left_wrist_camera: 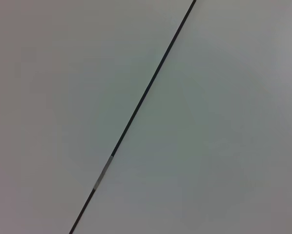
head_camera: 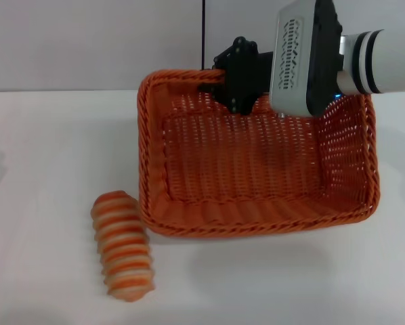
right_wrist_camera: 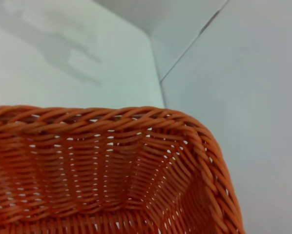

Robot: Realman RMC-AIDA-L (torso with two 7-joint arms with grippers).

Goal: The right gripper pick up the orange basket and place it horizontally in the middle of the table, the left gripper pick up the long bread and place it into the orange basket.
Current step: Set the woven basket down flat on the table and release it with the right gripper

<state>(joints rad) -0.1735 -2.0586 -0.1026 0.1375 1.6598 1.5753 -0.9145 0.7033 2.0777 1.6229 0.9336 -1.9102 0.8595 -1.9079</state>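
The orange basket (head_camera: 257, 220) lies lengthwise across the middle of the white table (head_camera: 47, 149), its inside tilted toward me. My right gripper (head_camera: 215, 80) reaches in from the right, and its black fingers are closed over the braided far rim near the back left corner. The right wrist view shows that rim and a corner of the orange basket (right_wrist_camera: 112, 161) close up, without my fingers. The long bread (head_camera: 122, 245), striped orange and cream, lies on the table just off the basket's front left corner. My left gripper is out of view.
A faint shadow spreads over the table in front of the basket. A wall with a thin dark vertical seam (head_camera: 204, 34) stands behind the table. The left wrist view shows only plain grey surface crossed by a dark seam (left_wrist_camera: 136, 105).
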